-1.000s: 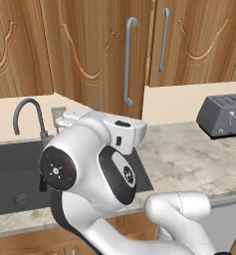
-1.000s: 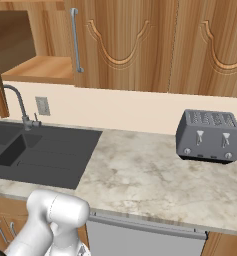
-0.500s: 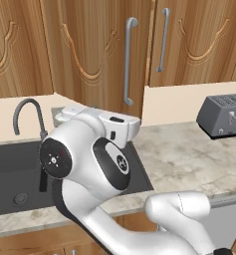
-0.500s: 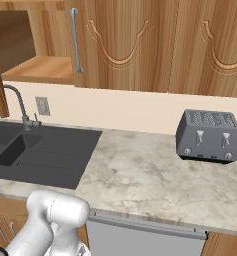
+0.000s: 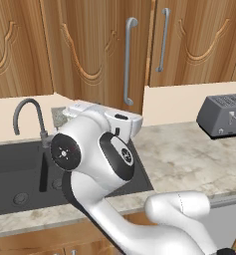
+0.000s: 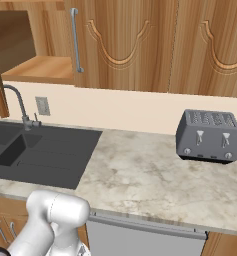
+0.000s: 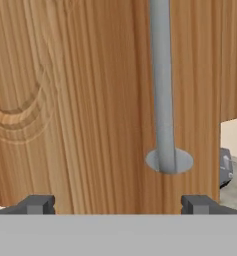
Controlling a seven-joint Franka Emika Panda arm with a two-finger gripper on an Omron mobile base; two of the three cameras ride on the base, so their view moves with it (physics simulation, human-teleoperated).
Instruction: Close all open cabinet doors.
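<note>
An open cabinet door [image 5: 97,55], brown wood grain with a carved curved groove and a long silver bar handle [image 5: 129,61], swings out over the counter. My hand [image 5: 120,122] sits just below and in front of its lower edge. In the hand view the door panel [image 7: 85,100] is very close, with the handle [image 7: 161,85] right of centre. My gripper [image 7: 119,205] is open and holds nothing, its fingertips [image 7: 38,204] apart and short of the panel. The neighbouring door [image 5: 194,40] is shut. In the right base view the open cabinet [image 6: 37,67] shows its bare shelf.
A black sink [image 5: 20,167] with a curved faucet [image 5: 29,114] lies left of the arm. A grey toaster [image 6: 208,136] stands on the marble counter [image 6: 140,175] to the right. Shut doors [image 6: 125,45] line the wall above, and a dishwasher front [image 6: 140,237] sits below the counter.
My hand has shifted a little right and upward toward the open door's lower edge. The door itself has not visibly moved.
</note>
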